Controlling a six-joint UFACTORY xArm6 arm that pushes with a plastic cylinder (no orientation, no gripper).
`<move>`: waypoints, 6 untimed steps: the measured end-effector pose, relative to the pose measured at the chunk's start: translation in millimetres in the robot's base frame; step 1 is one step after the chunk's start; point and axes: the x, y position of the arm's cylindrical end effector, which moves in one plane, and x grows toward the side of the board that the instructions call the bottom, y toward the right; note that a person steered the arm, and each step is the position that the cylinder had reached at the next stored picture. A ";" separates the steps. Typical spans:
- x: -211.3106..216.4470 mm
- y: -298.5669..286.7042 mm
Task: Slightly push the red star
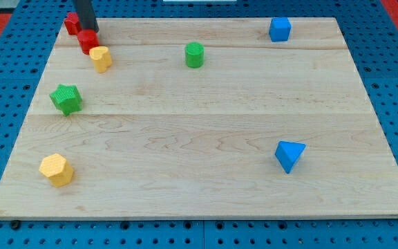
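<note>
The dark rod comes down at the view's top left, and my tip [91, 30] rests on the board there. A red block [70, 23], which looks like the star, lies just left of the tip, touching or nearly touching the rod and partly hidden by it. A second red block [87, 41], rounder, sits directly below the tip and close against it. A yellow block [101, 59] touches that second red block on its lower right.
A green star [66, 99] lies at the left. A yellow hexagon [56, 169] is at the bottom left. A green cylinder [194, 54] is at top centre, a blue cube [279, 29] at top right, and a blue triangle [289, 155] at lower right. The board's top-left corner [59, 21] is close to the red blocks.
</note>
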 end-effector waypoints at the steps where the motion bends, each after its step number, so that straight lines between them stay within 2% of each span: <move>1: 3.4 -2.4; 2: 4.6 -26.6; 4: 62.9 -62.4; 5: 57.2 -89.5; 6: 9.7 -89.9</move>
